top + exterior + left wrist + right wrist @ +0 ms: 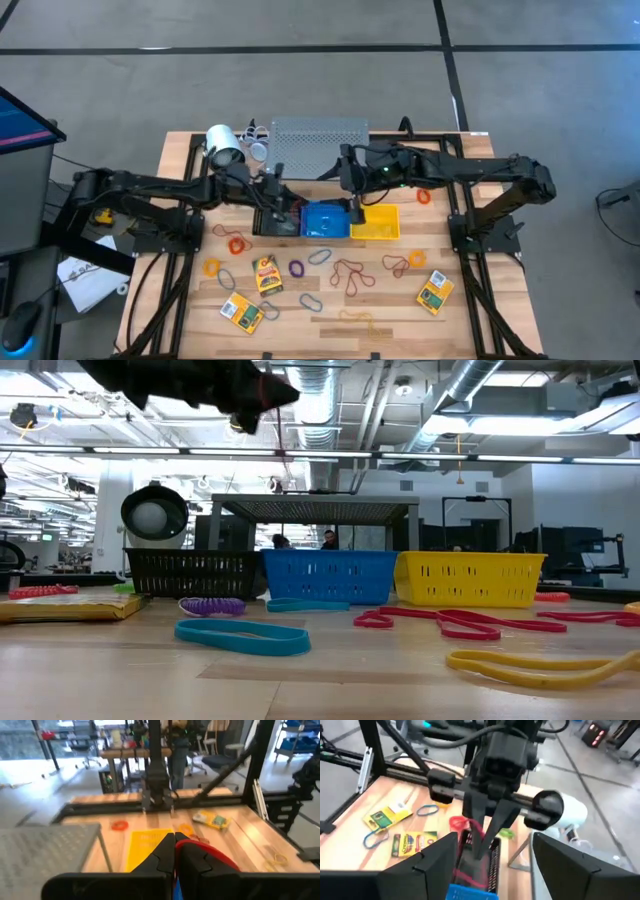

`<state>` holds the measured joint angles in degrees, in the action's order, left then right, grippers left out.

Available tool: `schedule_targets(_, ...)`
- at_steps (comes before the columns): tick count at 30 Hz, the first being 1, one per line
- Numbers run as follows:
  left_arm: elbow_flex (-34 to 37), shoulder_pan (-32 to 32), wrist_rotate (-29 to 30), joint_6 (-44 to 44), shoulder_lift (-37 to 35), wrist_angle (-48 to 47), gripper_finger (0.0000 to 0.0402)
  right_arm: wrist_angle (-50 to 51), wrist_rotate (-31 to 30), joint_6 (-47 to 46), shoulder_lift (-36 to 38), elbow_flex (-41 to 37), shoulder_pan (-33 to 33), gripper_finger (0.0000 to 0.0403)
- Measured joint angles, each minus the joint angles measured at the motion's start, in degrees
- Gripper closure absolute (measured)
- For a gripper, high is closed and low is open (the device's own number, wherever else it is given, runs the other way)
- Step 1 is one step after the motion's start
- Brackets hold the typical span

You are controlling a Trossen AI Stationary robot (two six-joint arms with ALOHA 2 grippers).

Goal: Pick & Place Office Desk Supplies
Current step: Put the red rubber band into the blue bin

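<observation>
We find the left gripper pinching a red band directly above the black basket; the right gripper stands spread over the 3 baskets.

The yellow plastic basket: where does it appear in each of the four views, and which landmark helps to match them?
High view: the yellow plastic basket sits at table centre, right of the blue plastic basket.
Low view: the yellow basket stands right of centre, beside the blue basket.
Left wrist view: its yellow shows beyond that arm's own fingers.
Right wrist view: not in it.
Shared landmark: the grey perforated metal shelf, behind the baskets.
</observation>
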<state>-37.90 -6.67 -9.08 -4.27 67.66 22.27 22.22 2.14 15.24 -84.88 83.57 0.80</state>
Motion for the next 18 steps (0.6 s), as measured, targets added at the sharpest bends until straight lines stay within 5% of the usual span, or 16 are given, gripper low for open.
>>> schedule_targets(8, 0.3, -2.5, 0.0, 0.0, -9.5, -12.0, 0.0401, 6.1, -0.7, -1.6, 8.6, -4.6, -0.1, 0.0148)
schedule_targets(18, 0.2, -2.4, -0.1, 0.0, -9.3, -13.9, 0.0401, -14.6, -0.6, -7.1, 28.2, -28.5, -0.6, 0.0148)
